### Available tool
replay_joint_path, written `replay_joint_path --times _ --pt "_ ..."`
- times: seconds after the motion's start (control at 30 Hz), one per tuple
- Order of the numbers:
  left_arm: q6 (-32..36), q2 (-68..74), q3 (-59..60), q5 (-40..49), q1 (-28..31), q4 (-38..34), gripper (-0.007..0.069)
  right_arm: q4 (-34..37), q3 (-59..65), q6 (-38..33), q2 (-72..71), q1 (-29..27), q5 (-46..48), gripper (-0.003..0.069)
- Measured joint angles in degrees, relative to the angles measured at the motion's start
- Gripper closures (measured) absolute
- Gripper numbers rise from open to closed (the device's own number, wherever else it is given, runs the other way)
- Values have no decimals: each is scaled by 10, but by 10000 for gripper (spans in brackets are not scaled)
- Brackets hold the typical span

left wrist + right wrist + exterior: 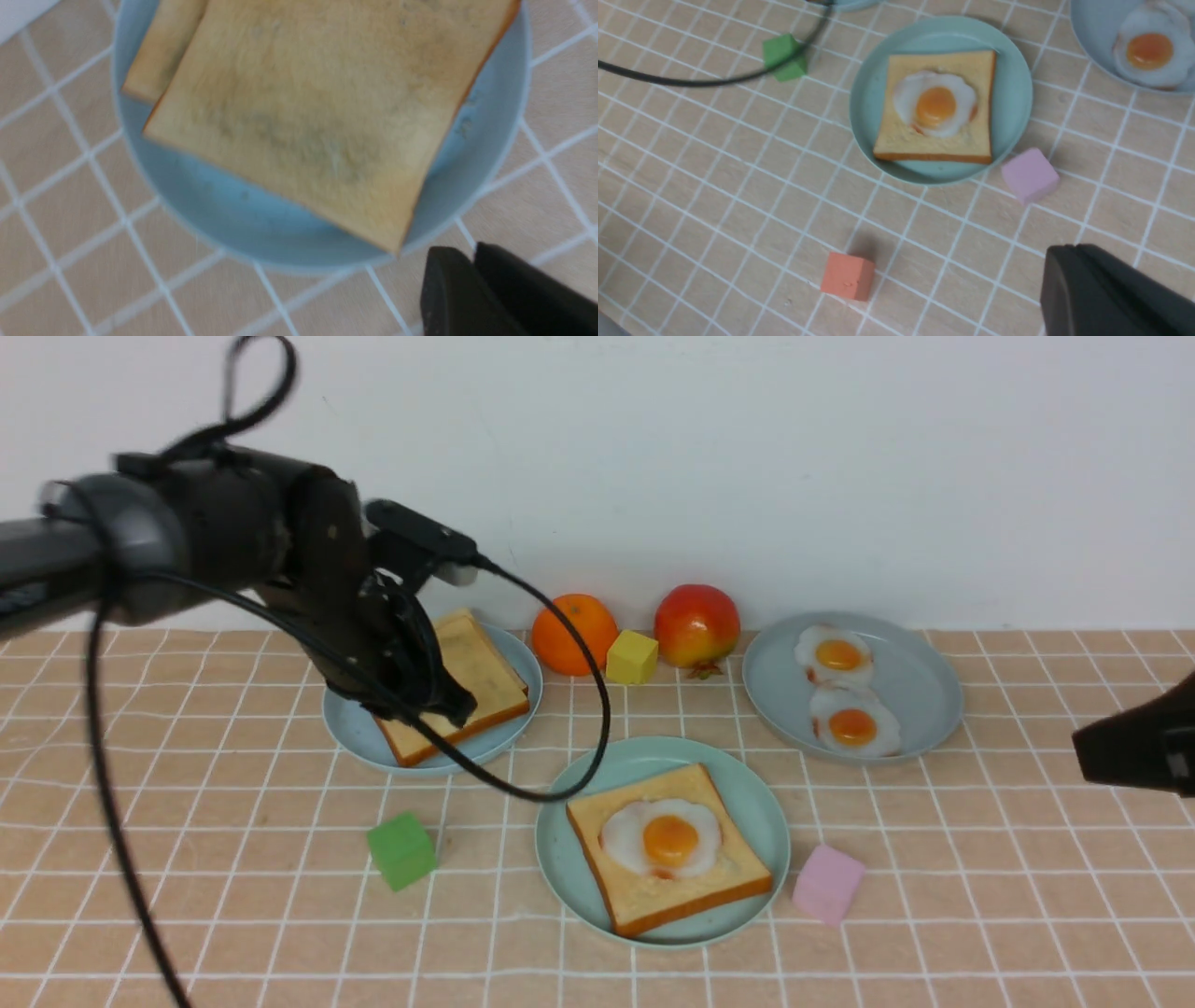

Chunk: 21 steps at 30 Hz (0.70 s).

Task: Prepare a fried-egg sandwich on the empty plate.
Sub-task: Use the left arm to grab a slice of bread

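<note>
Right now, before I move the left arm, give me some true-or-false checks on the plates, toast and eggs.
1. The mint plate holds one toast slice with an egg on it. True.
2. A second slice covers that egg. False: the egg lies uncovered.
3. The grey-blue plate holds two eggs. True.
4. The left gripper grips toast. False: it is slightly open and empty, near the spare toast on the light blue plate.
5. The pink cube sits on the mint plate. False: it sits on the table beside it.
</note>
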Motion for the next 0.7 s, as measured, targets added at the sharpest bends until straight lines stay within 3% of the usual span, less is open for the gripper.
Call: replay_joint_path --times 0.03,0.1,0.2,0.3,0.57,0.7 --pt "3 1 -1 -1 0 0 487 0 0 -1 0 0 0 665" --pt "14 18 -6 -35 -1 1 373 12 0 -12 -1 0 -5 664" --pt "18 31 -7 -69 -1 4 266 18 0 -20 -1 0 -5 662" --pt "18 47 -7 -77 -1 7 202 20 0 -24 -1 0 6 659" --pt "39 81 -9 -84 -1 16 181 42 0 -35 -1 0 21 657" --pt "43 86 -11 -81 -1 17 204 54 0 -46 -1 0 21 655"
